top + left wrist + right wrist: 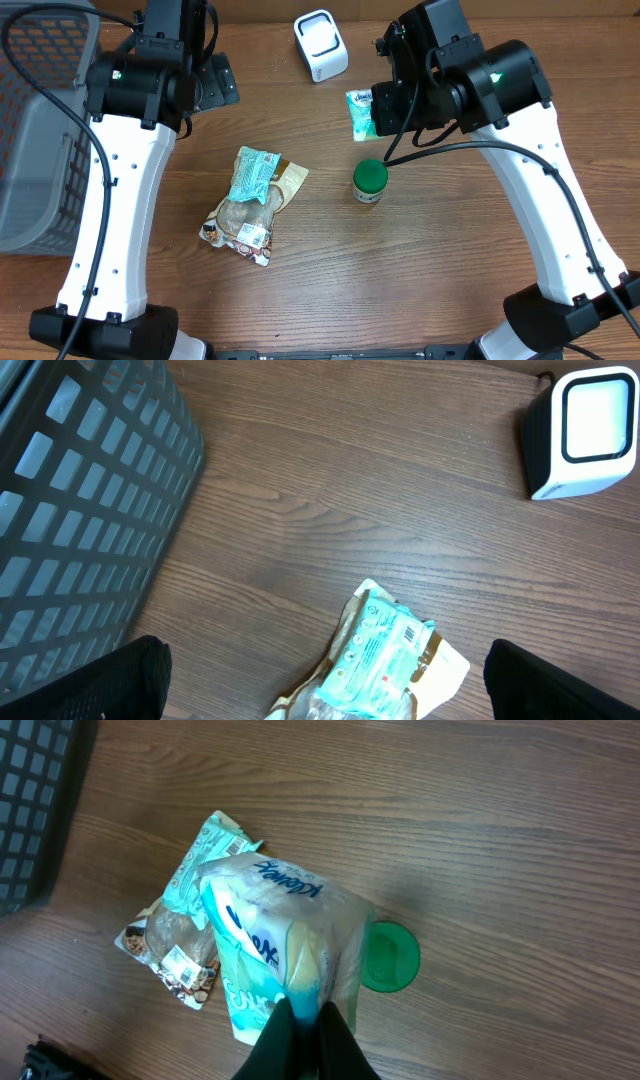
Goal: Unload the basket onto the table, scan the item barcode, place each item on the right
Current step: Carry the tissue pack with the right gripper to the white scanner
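Observation:
My right gripper (308, 1015) is shut on one end of a Kleenex tissue pack (270, 935), held above the table. From overhead the pack (359, 113) hangs a little right of and in front of the white barcode scanner (321, 45). No barcode shows on the pack. My left gripper (325, 695) is open and empty, its fingers (130, 680) spread wide above a teal pack lying on top of a brown snack bag (385, 660) on the table.
A green-lidded jar (370, 181) stands below the held pack, right of the snack bag (255, 200). A grey mesh basket (35, 130) fills the left edge of the table. The scanner (585, 425) faces up at the back.

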`<move>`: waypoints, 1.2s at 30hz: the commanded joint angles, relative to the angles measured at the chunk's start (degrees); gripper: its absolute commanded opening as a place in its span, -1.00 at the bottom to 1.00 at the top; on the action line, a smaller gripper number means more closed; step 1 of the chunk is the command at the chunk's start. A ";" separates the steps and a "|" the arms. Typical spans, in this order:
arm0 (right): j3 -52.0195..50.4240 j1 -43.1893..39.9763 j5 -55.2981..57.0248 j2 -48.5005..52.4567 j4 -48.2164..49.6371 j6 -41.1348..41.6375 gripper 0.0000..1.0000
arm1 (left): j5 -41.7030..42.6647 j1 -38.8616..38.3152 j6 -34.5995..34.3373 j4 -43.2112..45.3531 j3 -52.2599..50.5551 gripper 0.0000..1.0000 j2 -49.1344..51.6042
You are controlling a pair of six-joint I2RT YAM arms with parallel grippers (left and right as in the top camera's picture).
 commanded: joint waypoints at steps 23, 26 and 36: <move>0.63 2.25 18.97 4.76 18.12 -9.88 -0.93 | -0.81 -0.07 0.85 0.07 1.16 0.99 -1.25; 0.63 3.87 25.05 7.39 23.65 -14.86 -0.93 | -0.81 -0.07 0.85 0.07 1.16 0.99 -1.25; 0.59 8.52 40.83 18.80 43.12 -28.81 -0.93 | -0.79 -0.07 0.85 0.07 1.16 0.99 -1.25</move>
